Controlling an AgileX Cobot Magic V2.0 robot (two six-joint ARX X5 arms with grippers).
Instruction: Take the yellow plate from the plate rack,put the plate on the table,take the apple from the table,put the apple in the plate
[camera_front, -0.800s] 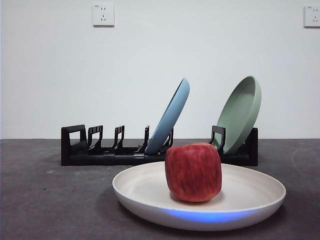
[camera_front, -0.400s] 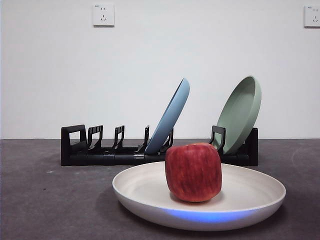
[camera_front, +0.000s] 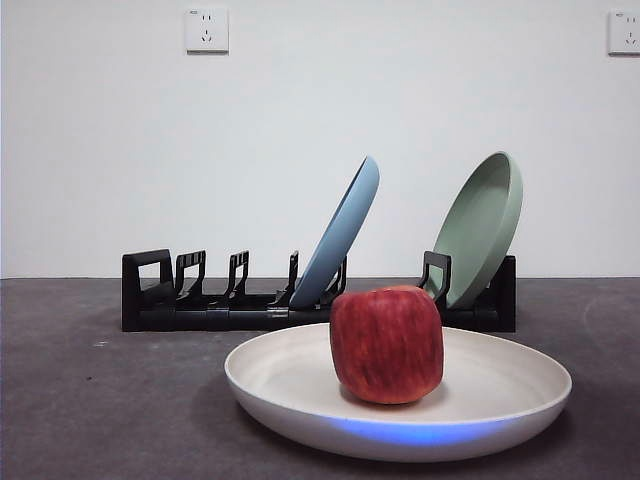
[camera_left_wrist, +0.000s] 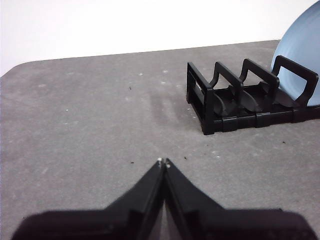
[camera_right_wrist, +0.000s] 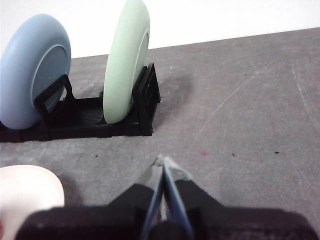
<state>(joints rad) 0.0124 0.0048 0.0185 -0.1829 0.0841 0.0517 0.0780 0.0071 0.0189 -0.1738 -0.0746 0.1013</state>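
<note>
Apple (camera_front: 387, 344) resting upright inside the yellow plate (camera_front: 500, 385), near its middle. Plate lying flat on the table (camera_front: 90, 400), in front of the plate rack (camera_front: 210, 305). In the rack, leaning: blue plate (camera_front: 345, 232) around the middle, green plate (camera_front: 485, 225) at one end. Left gripper (camera_left_wrist: 163, 161) closed, holding nothing, above bare table near the rack's empty end. Right gripper (camera_right_wrist: 162, 162) also closed and empty, near the green plate's end.

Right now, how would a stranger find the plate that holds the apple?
Find the long black rack at the back of the table. In front of it lies a wide cream plate with a red apple. It lies flat; the blue plate and green plate stand in the rack.
</note>
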